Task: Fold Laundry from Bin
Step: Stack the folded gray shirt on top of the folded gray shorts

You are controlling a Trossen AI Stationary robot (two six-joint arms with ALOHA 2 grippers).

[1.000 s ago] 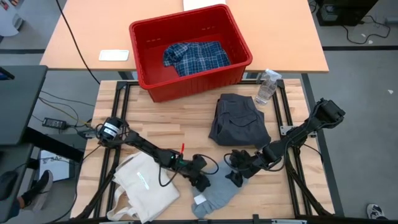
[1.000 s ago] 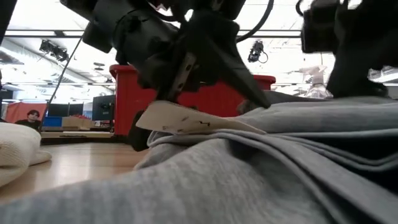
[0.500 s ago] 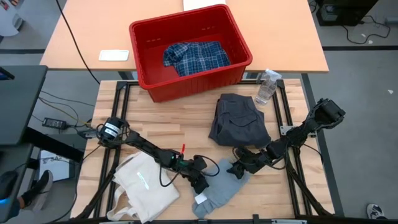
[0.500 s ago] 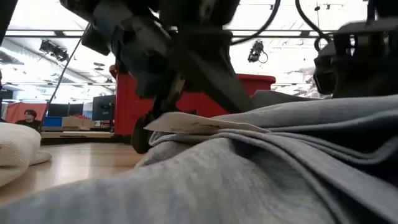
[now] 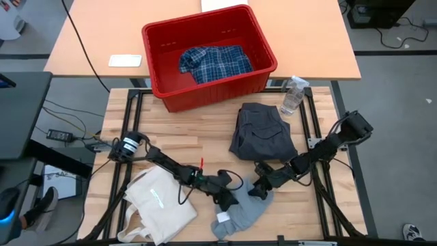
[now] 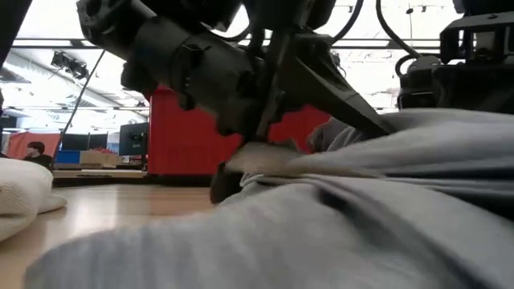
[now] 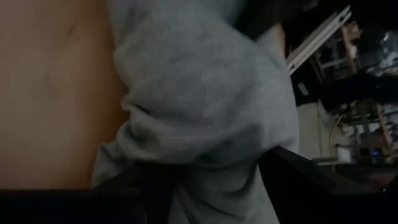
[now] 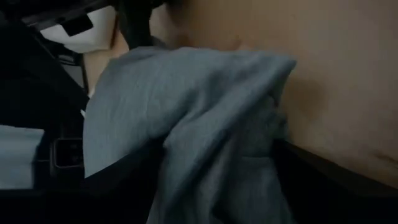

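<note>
The light grey piece (image 5: 244,210) lies crumpled near the table's front edge, right of the cream tote bag (image 5: 158,203). My left gripper (image 5: 227,201) is at its left side, open, with a bunch of the cloth (image 7: 205,93) between its fingers. My right gripper (image 5: 261,188) is at the piece's far right end, open too, with cloth (image 8: 186,106) between its fingers. A dark grey garment (image 5: 263,133) lies folded on the table behind them. The blue-and-white plaid shirt (image 5: 215,63) lies inside the red bin (image 5: 157,48). My left gripper slants down from the table's left onto the light grey piece, one finger (image 7: 140,186) on each side of a raised bunch (image 7: 211,155) of cloth. The cloth fills the gap and lies on the table; layers I cannot tell. My right gripper slants down from the table's right over the piece's far right end (image 8: 205,155). Its fingers (image 8: 323,177) stand on either side of a gathered fold that fills the gap. The cloth rests on the table, slack.
A clear spray bottle (image 5: 293,94) stands at the table's far right, beside the bin. A flat white object (image 5: 125,60) lies on the farther table left of the bin. Bare wood (image 5: 184,137) lies between the bin and the arms. In the low view, a person (image 6: 36,150) sits far off.
My right gripper has come down onto the light grey piece's far right end and rolled. My left gripper has sunk onto the cloth's left side, moving slightly rightward. The cloth has bunched up between them, and its white label, seen earlier in the low view, is still visible.
</note>
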